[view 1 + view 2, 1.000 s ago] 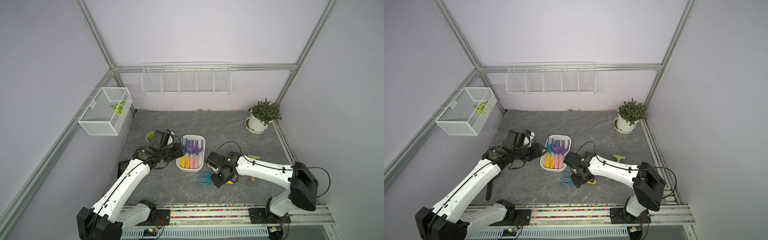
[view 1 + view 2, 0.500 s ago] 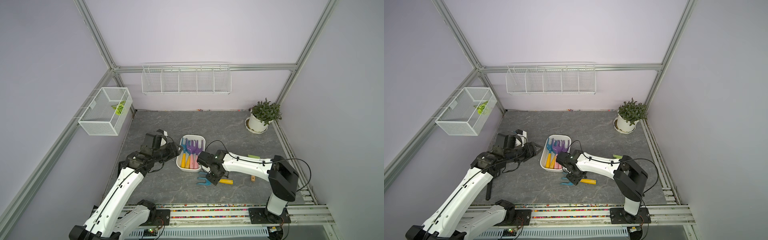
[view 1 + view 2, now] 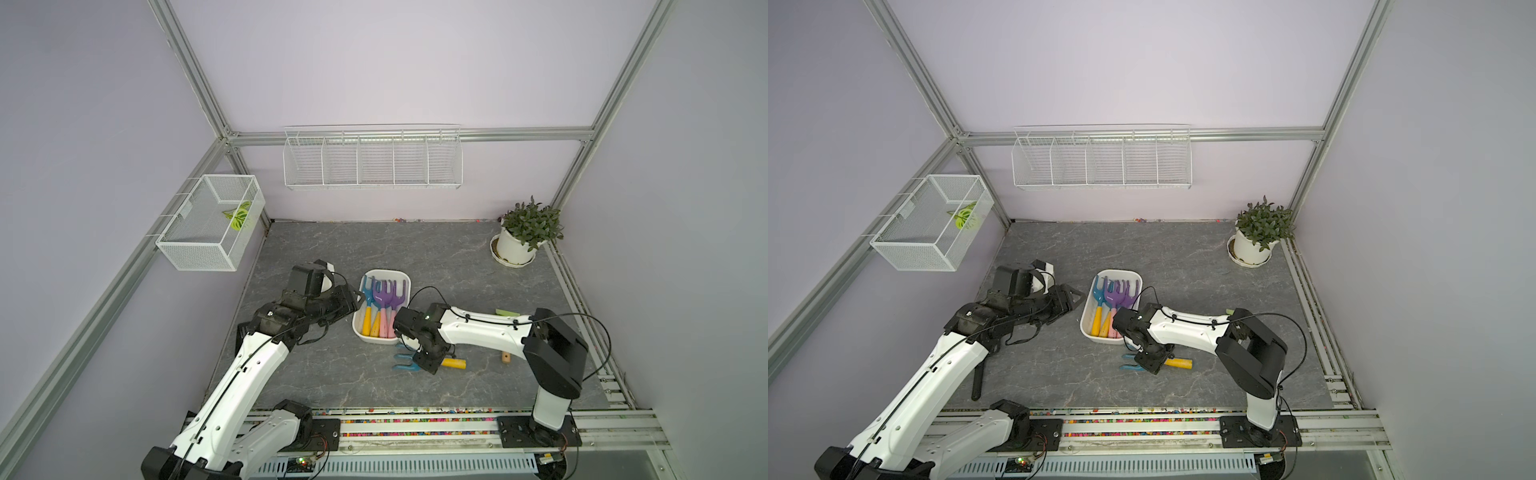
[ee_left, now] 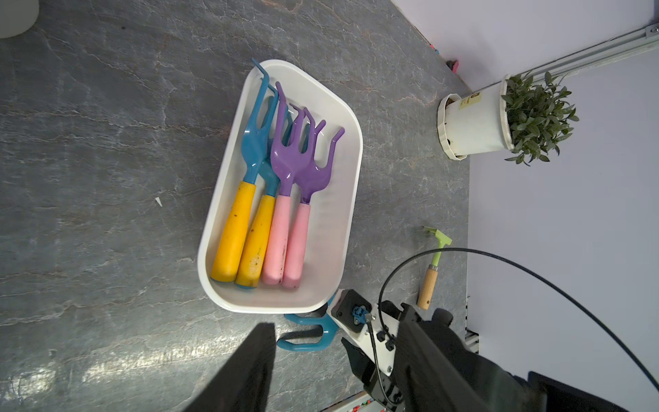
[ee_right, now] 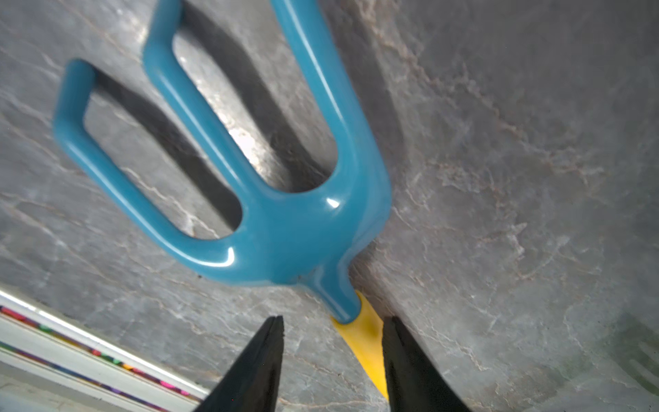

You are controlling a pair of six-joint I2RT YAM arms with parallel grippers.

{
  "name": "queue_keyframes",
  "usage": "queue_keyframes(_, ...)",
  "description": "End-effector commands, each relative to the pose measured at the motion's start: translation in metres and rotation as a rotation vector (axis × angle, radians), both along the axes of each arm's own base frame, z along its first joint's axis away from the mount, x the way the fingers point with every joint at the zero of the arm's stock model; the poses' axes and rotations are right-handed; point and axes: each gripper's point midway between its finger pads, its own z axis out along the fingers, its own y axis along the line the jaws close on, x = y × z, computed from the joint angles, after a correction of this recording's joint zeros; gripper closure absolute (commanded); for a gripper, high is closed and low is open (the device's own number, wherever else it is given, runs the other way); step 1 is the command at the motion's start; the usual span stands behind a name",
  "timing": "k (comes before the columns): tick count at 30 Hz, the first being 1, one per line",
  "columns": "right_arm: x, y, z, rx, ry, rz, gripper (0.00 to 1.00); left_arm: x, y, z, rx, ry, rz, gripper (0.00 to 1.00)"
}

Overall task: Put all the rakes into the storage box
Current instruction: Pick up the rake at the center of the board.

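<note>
Note right claw (image 5: 333, 319) apart astride yellow handle of rake (image 5: 292, 242) just beside storage box (image 4: 342, 232); left claw (image 3: 1076, 296) apart, empty, beside that box.

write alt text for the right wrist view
A blue three-tined rake with a yellow handle lies on the grey marbled table. The right gripper straddles the handle just behind the head with its black fingers, jaws open, a gap on one side.

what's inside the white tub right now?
In the tub: two blue rakes with yellow handles and two purple rakes with pink handles, side by side. The floor beneath them is covered; nothing else shows.
</note>
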Motion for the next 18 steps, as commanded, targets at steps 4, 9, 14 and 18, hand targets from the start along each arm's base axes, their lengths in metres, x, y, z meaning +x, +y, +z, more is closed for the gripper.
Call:
queue_keyframes(4,-0.0032,0.0006,-0.0116,-0.019,0.027,0.037,0.56,0.0009,-0.0010,-0.0003,-0.016,0.003,0.000,0.41)
queue_keyframes(9,-0.0035,0.0037,-0.0144,-0.001,0.030,0.029,0.61,-0.0004,0.0009,0.0001,-0.019,0.003,0.010,0.41)
queue_keyframes(14,-0.0038,0.0030,-0.0165,0.007,0.020,0.012,0.71,-0.0007,0.0010,0.0001,-0.026,0.004,0.015,0.40)
queue_keyframes(18,-0.0035,0.0006,-0.0120,0.028,-0.003,0.002,0.79,0.0012,0.0000,0.0002,-0.029,0.005,0.016,0.40)
